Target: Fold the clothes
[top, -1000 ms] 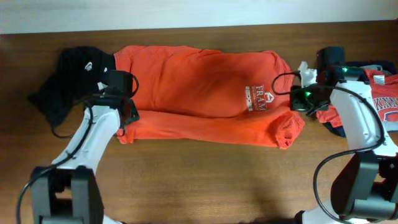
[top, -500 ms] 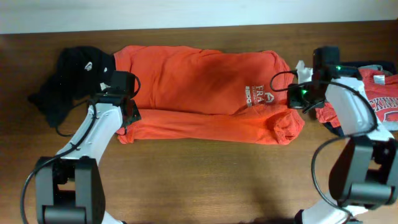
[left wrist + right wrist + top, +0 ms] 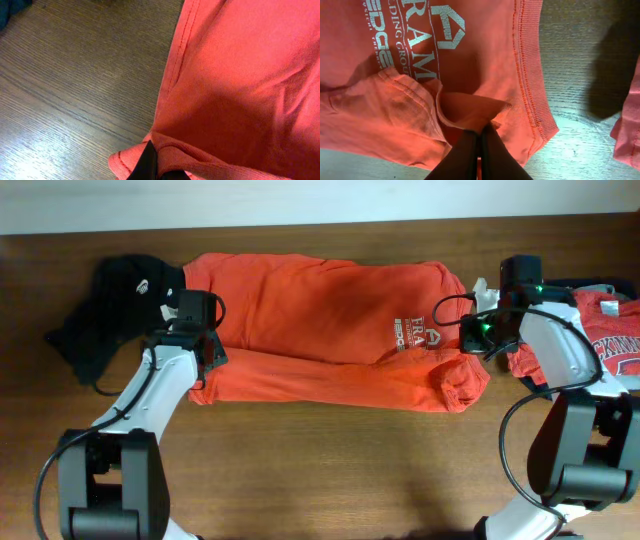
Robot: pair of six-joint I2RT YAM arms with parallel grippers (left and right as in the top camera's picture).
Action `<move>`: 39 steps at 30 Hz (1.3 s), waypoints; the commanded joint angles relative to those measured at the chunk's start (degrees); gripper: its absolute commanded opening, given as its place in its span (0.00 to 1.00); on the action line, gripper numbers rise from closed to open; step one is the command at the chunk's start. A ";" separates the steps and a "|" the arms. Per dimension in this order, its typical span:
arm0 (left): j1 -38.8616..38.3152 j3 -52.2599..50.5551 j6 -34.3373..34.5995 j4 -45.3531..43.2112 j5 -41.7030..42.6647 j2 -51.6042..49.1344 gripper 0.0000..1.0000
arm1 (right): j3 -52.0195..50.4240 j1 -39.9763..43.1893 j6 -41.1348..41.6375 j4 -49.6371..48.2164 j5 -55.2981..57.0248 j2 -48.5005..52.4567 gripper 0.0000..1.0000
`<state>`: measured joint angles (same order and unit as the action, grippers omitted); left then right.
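The orange-red T-shirt (image 3: 330, 330) with a small white print (image 3: 418, 335) lies lengthwise across the table, its near long edge folded over. My left gripper (image 3: 205, 365) is shut on the shirt's folded edge at the left end; in the left wrist view (image 3: 150, 167) the fabric (image 3: 240, 80) bunches round the finger. My right gripper (image 3: 468, 352) is shut on the shirt's edge at the right end, and in the right wrist view (image 3: 481, 135) the fingers pinch a fold of fabric (image 3: 395, 110). A black garment (image 3: 110, 310) lies crumpled at the far left.
A pile of other clothes (image 3: 605, 345), red with white lettering over dark fabric, lies at the right edge beside the right arm. Bare wooden table (image 3: 330, 470) runs along the front. A white wall edge borders the back.
Both grippers have carried the shirt's near edge farther back over the shirt, so the folded strip has moved away from the table's front. Both remain shut on the fabric.
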<state>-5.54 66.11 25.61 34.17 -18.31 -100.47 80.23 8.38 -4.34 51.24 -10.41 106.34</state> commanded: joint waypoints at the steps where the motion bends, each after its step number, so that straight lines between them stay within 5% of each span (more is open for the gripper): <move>1: 0.35 -0.24 0.48 -0.17 -1.31 -0.85 0.01 | -0.39 0.37 -0.11 -0.72 -0.11 -0.11 0.04; 20: 0.35 -0.39 0.50 3.19 -1.18 -0.85 0.01 | -0.39 0.37 -0.09 -1.90 -0.07 -0.11 0.04; 21: 0.35 -0.39 0.50 3.17 -1.18 -0.85 0.07 | -0.39 0.37 -0.09 -2.27 -0.07 -0.11 0.04; 22: 0.35 -0.39 0.50 3.17 -1.18 -0.85 0.24 | -0.39 0.37 -0.09 -2.49 -0.07 -0.11 0.06; 23: 0.35 -0.39 0.50 3.17 -1.20 -0.85 0.64 | -0.39 0.37 -0.07 -2.75 -0.07 -0.11 0.45; 24: 0.35 -0.39 0.50 3.17 -1.20 -0.85 0.74 | -0.39 0.37 -0.09 -2.91 -0.07 -0.11 0.70; 25: 0.35 -0.39 0.48 3.15 -1.22 -0.85 0.83 | -0.39 0.37 -0.07 -3.10 -0.09 -0.11 0.82; 29: 0.42 -0.39 0.42 2.69 -1.51 -0.85 0.95 | -0.28 0.37 -0.07 -3.69 -0.09 -0.11 0.92; 39: 1.33 3.63 -7.91 1.49 -0.87 -0.83 0.96 | 13.57 0.28 0.04 4.13 -0.39 -0.11 0.94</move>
<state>-4.64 66.32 23.00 35.83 -19.16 -100.51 86.63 8.38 -4.47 53.67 -10.41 106.39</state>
